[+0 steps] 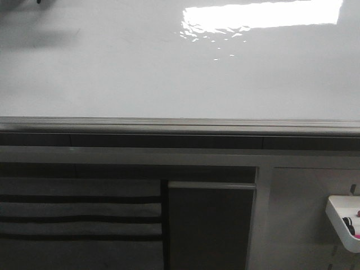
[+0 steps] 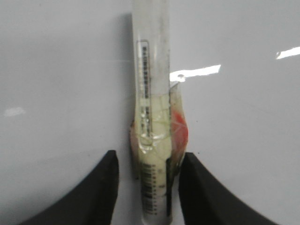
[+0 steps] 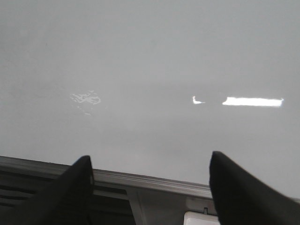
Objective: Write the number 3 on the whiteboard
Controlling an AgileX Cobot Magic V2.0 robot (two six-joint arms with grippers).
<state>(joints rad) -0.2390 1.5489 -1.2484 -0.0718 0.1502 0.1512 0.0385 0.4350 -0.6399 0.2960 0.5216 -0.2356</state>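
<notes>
You see the whiteboard (image 1: 140, 73) standing upright, glossy white with bright glare and a grey frame along its edge. Your left gripper (image 2: 147, 187) clasps a clear taped marker (image 2: 152, 117) in front of it. Your right gripper (image 3: 150, 187) hangs spread, holding nothing.

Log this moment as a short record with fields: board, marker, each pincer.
whiteboard: glossy, glare at upper right, no numeral visible
frame: grey, along the board's lower edge
marker: clear-bodied, barcode label, taped at the middle
left pincer: marker between its fingers, in front of the board
right pincer: open, empty, at the board's edge
tray: white, lower right
</notes>
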